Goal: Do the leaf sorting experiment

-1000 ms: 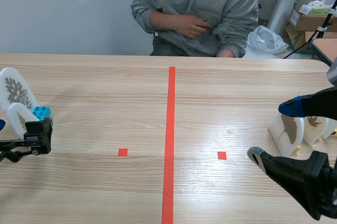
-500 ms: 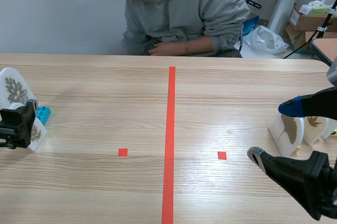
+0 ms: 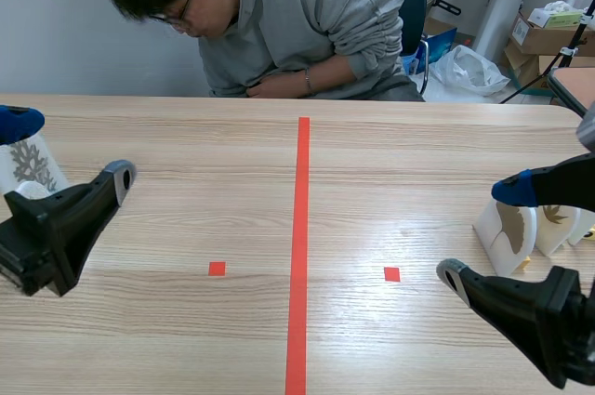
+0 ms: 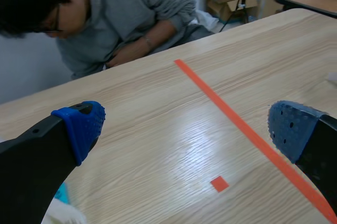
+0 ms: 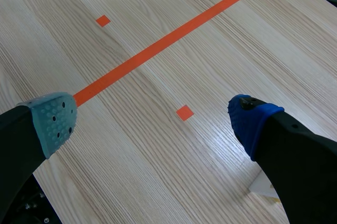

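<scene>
At the left edge of the table (image 3: 186, 135) stand the left leaf stands (image 3: 28, 164), white arched pieces set upright. The rear one carries a grey branching leaf print and faces the near edge. The left gripper (image 3: 67, 147) hovers directly over and in front of them, fingers spread wide and holding nothing. One blue pad sits above the rear stand and the grey pad points toward the centre of the table. In the left wrist view only a white sliver and a cyan fragment show under the blue-padded finger (image 4: 81, 126). The stands therefore lie below and behind the open gap, not between the fingers, which face bare wood and the orange tape line (image 3: 301, 228). A person (image 3: 279, 23) leans at the far edge, hands off the table. Near the right edge stand the right leaf stands (image 3: 507, 244), upright white pieces with brown leaf prints. The right gripper (image 3: 483, 232) is also spread wide and empty. In the right wrist view a white corner shows just under its blue-padded finger (image 5: 253, 121), so these stands lie on the outer side of that finger, toward the right edge. Judgement: each arm is nearer its own group, and either must draw back toward its own edge and lower before a stand can sit between the pads. The stands' thin dimension cannot be read with confidence from these views.
</scene>
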`<control>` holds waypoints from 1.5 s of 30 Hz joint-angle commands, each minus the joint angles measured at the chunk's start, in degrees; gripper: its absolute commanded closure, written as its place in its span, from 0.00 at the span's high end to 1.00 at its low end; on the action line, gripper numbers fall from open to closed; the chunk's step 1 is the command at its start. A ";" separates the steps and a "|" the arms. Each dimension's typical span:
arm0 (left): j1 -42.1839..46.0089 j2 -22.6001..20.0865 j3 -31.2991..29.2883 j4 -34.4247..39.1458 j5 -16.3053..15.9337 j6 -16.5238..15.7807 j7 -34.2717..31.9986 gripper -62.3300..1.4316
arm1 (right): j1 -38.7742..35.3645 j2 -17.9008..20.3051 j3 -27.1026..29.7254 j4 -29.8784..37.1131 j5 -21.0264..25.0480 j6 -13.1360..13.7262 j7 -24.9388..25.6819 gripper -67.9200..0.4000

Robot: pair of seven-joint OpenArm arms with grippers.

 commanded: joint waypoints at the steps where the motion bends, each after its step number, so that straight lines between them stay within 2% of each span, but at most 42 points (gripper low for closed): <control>1: 1.05 -0.13 0.20 1.33 -0.46 -0.81 -0.63 1.00 | 0.72 0.57 0.26 0.46 0.59 0.44 0.61 0.87; 7: 5.53 -2.56 1.75 4.87 -0.42 -3.45 0.92 1.00 | 0.72 0.59 0.26 0.46 0.57 0.44 0.59 0.87; 11: 7.65 -4.09 2.27 5.09 -0.42 -4.15 1.09 1.00 | 0.72 0.59 0.26 0.46 0.59 0.44 0.59 0.87; 16: 9.60 -4.83 2.23 5.11 -0.44 -6.84 0.50 1.00 | 0.70 0.59 0.26 0.46 0.57 0.44 0.39 0.87; 23: 10.38 -5.49 2.23 5.11 -0.44 -7.63 0.42 1.00 | 0.70 0.59 0.26 0.46 -0.76 0.44 0.37 0.87; 40: 10.36 -5.77 2.21 5.01 -0.44 -7.61 0.24 1.00 | 0.70 0.59 0.26 0.46 -0.70 0.44 0.46 0.87; 45: 10.36 -5.77 2.21 5.01 -0.42 -7.63 -1.90 1.00 | 0.70 0.59 0.26 0.46 -0.70 0.44 0.46 0.87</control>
